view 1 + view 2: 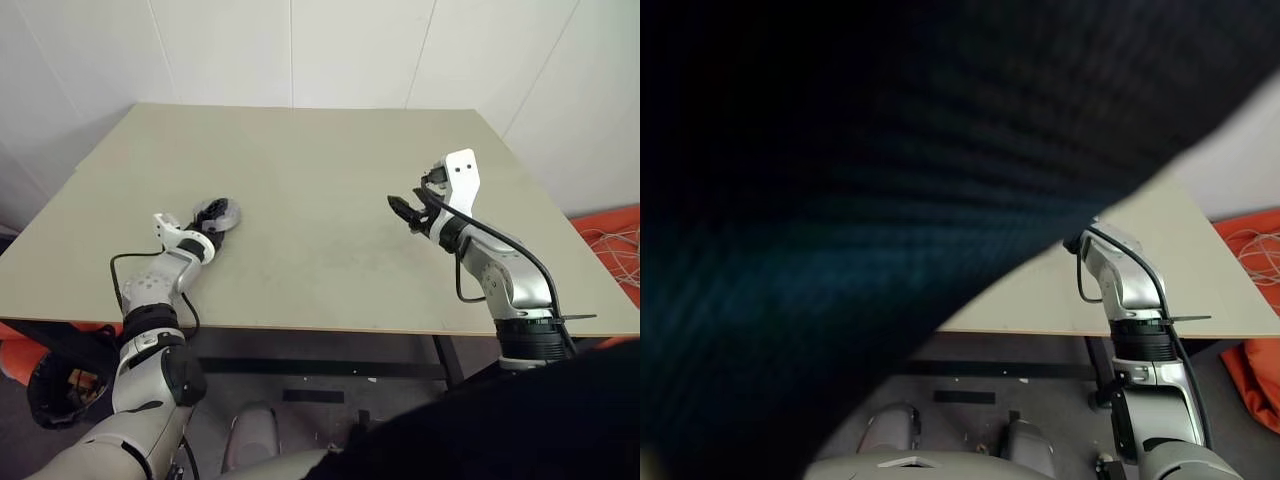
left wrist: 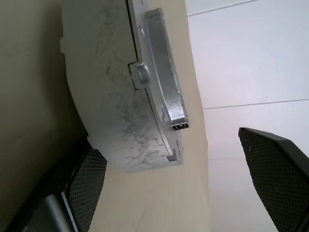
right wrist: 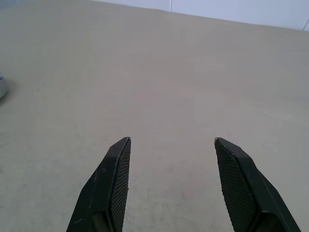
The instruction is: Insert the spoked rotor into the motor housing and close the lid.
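Motor housing (image 1: 217, 212) sits on the left half of the table (image 1: 330, 230), you'll find it just beyond your left gripper (image 1: 208, 226), toward the far side. From the head camera it reads as a small grey-silver round lump with dark parts, partly hidden by the gripper's own fingers, so you cannot tell from there whether the lid is on it.

Your left wrist camera gives you the closer look: a scratched grey metal body with a curved outer wall (image 2: 111, 96) resting on the beige tabletop, with a brighter silver plate (image 2: 161, 77) standing on its flat face. That plate carries a small round stud and a tiny dark socket at one corner. No coils or spokes are visible from this angle.

Your left gripper's two black fingers are spread wide apart. One textured pad (image 2: 87, 183) lies close against the curved wall of the housing, and the other (image 2: 275, 169) stands well clear on the opposite side, with bare wall behind it. Nothing is clamped between them.

Your right gripper (image 1: 412, 212) hovers above the right half of the table, well apart from the housing. Its fingers (image 3: 118, 179) are parted, with only bare tabletop between them, and it holds nothing.

A dark cloth-like shape (image 1: 890, 200) covers most of the right eye's picture.
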